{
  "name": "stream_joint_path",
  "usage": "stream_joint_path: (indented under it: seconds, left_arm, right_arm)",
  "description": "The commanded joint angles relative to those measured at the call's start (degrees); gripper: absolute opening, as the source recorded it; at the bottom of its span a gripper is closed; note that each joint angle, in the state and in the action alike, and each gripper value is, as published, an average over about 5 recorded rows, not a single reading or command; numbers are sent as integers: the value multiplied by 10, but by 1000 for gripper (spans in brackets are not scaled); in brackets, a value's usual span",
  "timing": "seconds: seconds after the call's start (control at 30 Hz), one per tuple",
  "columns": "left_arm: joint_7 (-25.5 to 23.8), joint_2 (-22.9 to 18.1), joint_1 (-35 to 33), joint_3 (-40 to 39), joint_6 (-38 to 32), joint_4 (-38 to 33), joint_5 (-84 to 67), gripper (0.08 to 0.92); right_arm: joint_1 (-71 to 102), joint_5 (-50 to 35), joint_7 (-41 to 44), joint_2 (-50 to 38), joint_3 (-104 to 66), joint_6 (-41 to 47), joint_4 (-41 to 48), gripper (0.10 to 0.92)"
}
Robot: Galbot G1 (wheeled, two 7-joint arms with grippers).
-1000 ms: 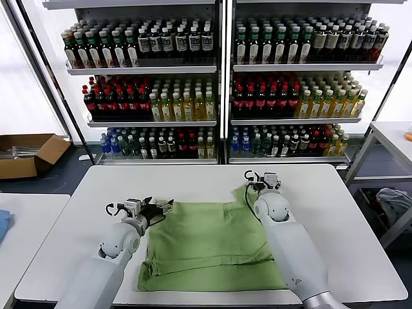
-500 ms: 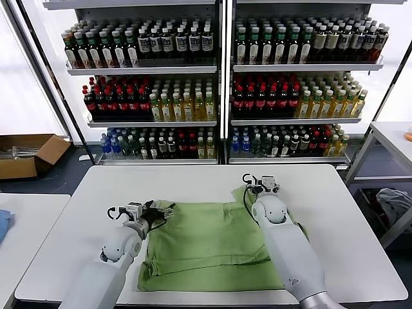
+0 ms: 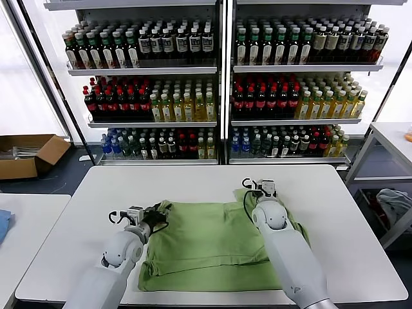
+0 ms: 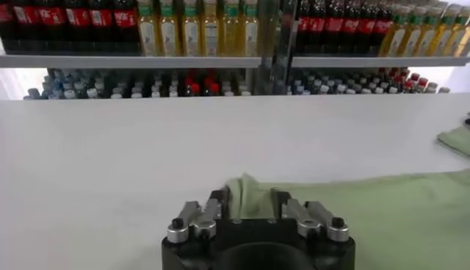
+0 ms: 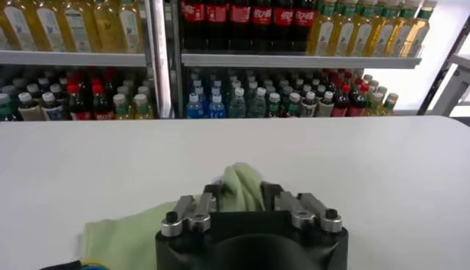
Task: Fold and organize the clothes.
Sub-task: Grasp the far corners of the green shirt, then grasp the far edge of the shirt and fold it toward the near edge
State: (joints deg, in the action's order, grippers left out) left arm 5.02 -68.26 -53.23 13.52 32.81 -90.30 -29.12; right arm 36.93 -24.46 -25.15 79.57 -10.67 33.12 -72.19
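A light green shirt (image 3: 212,241) lies spread on the white table (image 3: 84,193), its printed front not showing. My left gripper (image 3: 159,211) is closing on the shirt's far left corner, and the green cloth (image 4: 246,196) bunches between its fingers (image 4: 219,203) in the left wrist view. My right gripper (image 3: 265,187) is closing on the shirt's far right corner, and a fold of green cloth (image 5: 241,185) stands between its fingers (image 5: 214,198) in the right wrist view. Neither corner is lifted off the table yet.
Drink shelves (image 3: 219,84) stand behind the table. A cardboard box (image 3: 29,154) sits on the floor at the left. A second white table (image 3: 26,219) with a blue item (image 3: 3,225) is at the left edge. A grey-blue cloth bundle (image 3: 393,199) lies under a side table at the right.
My left gripper has started to close on the shirt's far left corner. My right gripper has started to close on its corner.
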Motion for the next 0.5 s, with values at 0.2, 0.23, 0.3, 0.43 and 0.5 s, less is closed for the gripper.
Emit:
stream_joint_path:
  seconds: [0.2,0.23,0.3,0.43,0.5]
  left_arm:
    - [-1,-9,-6,0,-2,-1,8,207]
    - [-1,-10,-6,1,-4,-1,9,173]
    - [-1,-12,-6,3,-13,-2,11,124]
    - [-2,-13,-7,8,-40,-9,15,93]
    - [-2,-12,-9,12,-55,-16,18,92]
  right_arm:
    - [28,-10,2,-13,-6,1,-47,148]
    - [29,-11,2,-14,-7,1,-52,127]
    - [33,-15,3,-17,-10,1,-61,110]
    - [37,-22,4,-20,-19,1,-86,106]
    - [39,-23,6,-21,-24,0,-100,106]
